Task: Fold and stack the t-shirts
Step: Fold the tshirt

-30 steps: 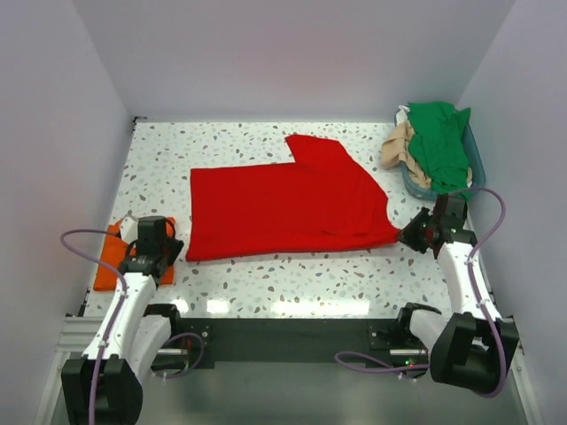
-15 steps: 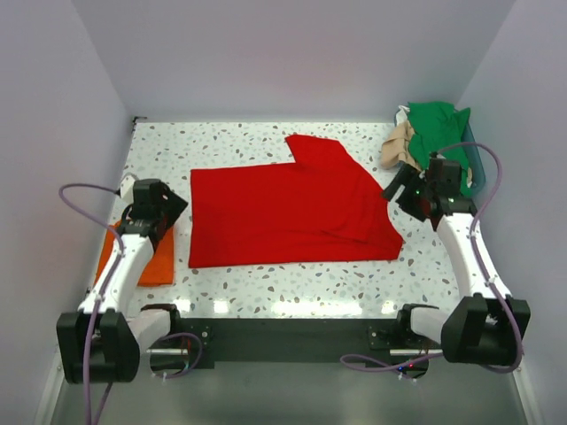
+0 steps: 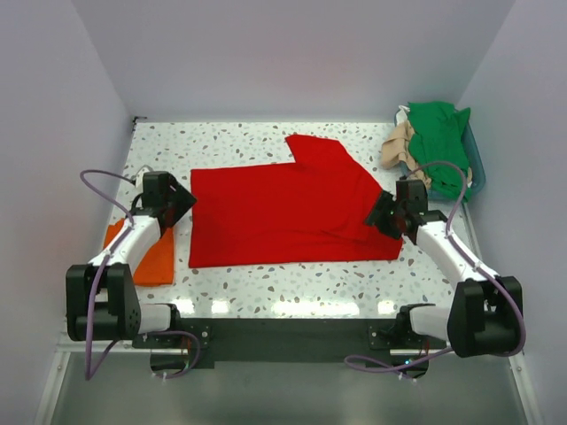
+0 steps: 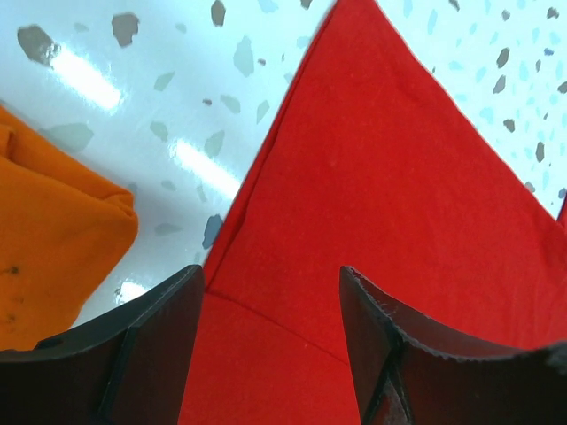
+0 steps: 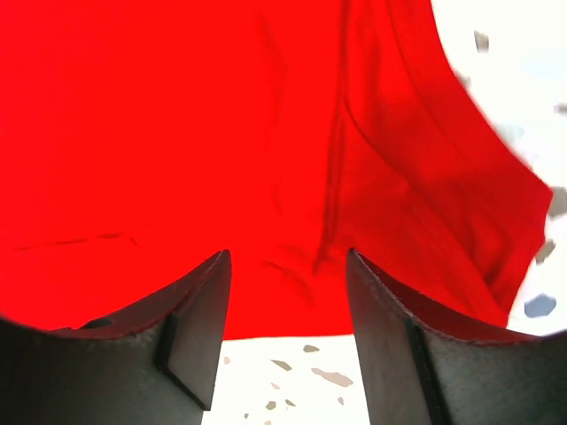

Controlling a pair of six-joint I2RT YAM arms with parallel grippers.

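While the red t-shirt (image 3: 283,212) lies spread on the desk (image 3: 292,283), left jaws and right jaws hang released and empty over its left and right edges, so we're mid-fold: next move needs a pinch on the right edge.

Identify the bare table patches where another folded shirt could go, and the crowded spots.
Bare: the far-left table corner beyond the red t-shirt, and the near strip before it. Crowded: the basket corner, and the orange t-shirt beside the left gripper.
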